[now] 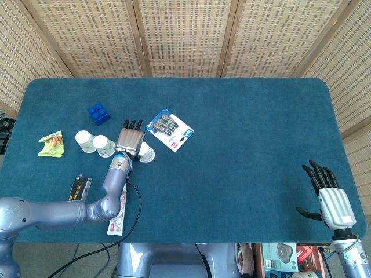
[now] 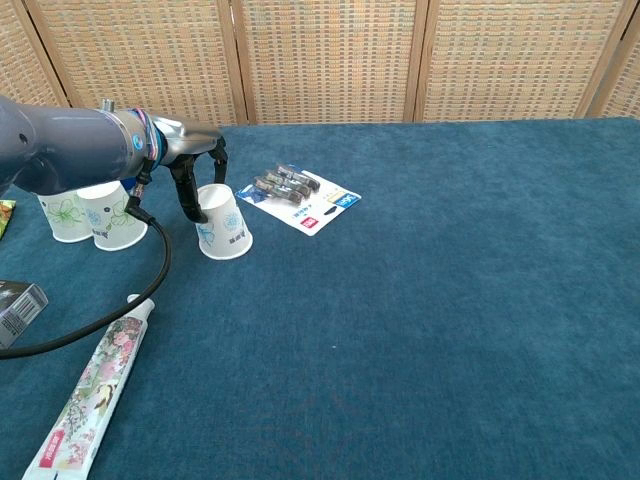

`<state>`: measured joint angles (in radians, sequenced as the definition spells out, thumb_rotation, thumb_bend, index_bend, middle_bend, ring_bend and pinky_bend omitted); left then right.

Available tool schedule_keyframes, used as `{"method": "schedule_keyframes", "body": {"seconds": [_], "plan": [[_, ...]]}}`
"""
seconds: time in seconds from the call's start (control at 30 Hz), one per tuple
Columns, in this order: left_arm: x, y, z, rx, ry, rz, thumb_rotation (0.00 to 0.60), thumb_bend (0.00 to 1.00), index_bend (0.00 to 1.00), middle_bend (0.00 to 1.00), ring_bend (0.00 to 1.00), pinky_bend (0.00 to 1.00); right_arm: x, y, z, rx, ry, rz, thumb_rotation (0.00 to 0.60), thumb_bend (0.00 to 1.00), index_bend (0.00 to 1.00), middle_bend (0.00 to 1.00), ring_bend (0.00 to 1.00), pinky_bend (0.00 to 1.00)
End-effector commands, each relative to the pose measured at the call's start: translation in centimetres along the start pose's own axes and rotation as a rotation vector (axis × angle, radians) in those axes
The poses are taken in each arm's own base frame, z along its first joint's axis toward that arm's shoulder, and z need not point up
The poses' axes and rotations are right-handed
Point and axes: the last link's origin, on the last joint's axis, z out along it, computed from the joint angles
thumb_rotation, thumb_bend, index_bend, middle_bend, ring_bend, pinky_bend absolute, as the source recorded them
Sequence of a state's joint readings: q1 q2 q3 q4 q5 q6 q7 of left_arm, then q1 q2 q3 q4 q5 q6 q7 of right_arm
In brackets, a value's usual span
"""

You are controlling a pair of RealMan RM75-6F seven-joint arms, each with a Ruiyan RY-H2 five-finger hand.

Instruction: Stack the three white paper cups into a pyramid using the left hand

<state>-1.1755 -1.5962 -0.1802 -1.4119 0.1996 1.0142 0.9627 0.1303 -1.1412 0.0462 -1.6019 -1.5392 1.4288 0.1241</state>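
Three white paper cups stand upside down at the table's left. Two of them (image 1: 85, 141) (image 1: 104, 145) touch side by side; the chest view shows the same pair (image 2: 62, 215) (image 2: 118, 222). The third cup (image 2: 222, 222) stands to their right and leans slightly. My left hand (image 2: 195, 172) grips it, with the thumb on its left side and the fingers curled over its top. From the head camera the left hand (image 1: 130, 139) hides only the left edge of this cup (image 1: 148, 154). My right hand (image 1: 327, 194) hovers at the front right edge, fingers spread, holding nothing.
A blister pack (image 2: 300, 195) lies just right of the gripped cup. A blue brick (image 1: 99, 113) sits behind the cups and a snack packet (image 1: 51, 143) to their left. A toothpaste tube (image 2: 95, 385) and a small dark box (image 2: 15, 305) lie near the front left.
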Motion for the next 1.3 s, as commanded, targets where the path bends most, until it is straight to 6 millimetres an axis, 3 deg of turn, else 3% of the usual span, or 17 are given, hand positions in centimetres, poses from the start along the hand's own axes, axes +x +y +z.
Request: {"method": "schedule_keyframes", "body": {"seconds": [0.03, 0.33, 0.4, 0.6, 1.03, 1.3], "plan": [[0.2, -0.1, -0.2, -0.006, 0.006, -0.004, 0.600, 0.25, 0.44, 0.00, 0.00, 0.00, 0.0, 0.0, 0.0, 0.000, 0.002, 0.000, 0.600, 0.14, 0.00, 0.00, 0.00, 0.00], [2.9, -1.2, -1.8, -0.022, 0.079, 0.001, 0.600, 0.25, 0.44, 0.00, 0.00, 0.00, 0.1, -0.1, 0.0, 0.002, 0.007, -0.005, 0.600, 0.14, 0.00, 0.00, 0.00, 0.00], [4.4, -1.9, -2.8, -0.021, 0.115, -0.012, 0.600, 0.25, 0.44, 0.00, 0.00, 0.00, 0.1, -0.1, -0.1, 0.001, 0.009, -0.007, 0.600, 0.14, 0.00, 0.00, 0.00, 0.00], [6.5, -5.4, -4.7, 0.031, 0.138, 0.003, 0.600, 0.25, 0.44, 0.00, 0.00, 0.00, 0.1, -0.2, -0.1, 0.003, 0.011, -0.014, 0.600, 0.14, 0.00, 0.00, 0.00, 0.00], [6.6, -14.0, -5.4, 0.165, 0.104, -0.033, 0.600, 0.25, 0.44, 0.00, 0.00, 0.00, -0.1, -0.6, -0.2, 0.010, 0.010, -0.033, 0.600, 0.14, 0.00, 0.00, 0.00, 0.00], [6.5, -17.6, -5.5, 0.216, 0.073, -0.042, 0.600, 0.25, 0.44, 0.00, 0.00, 0.00, -0.1, -0.6, -0.2, 0.004, 0.010, -0.039, 0.600, 0.14, 0.00, 0.00, 0.00, 0.00]]}}
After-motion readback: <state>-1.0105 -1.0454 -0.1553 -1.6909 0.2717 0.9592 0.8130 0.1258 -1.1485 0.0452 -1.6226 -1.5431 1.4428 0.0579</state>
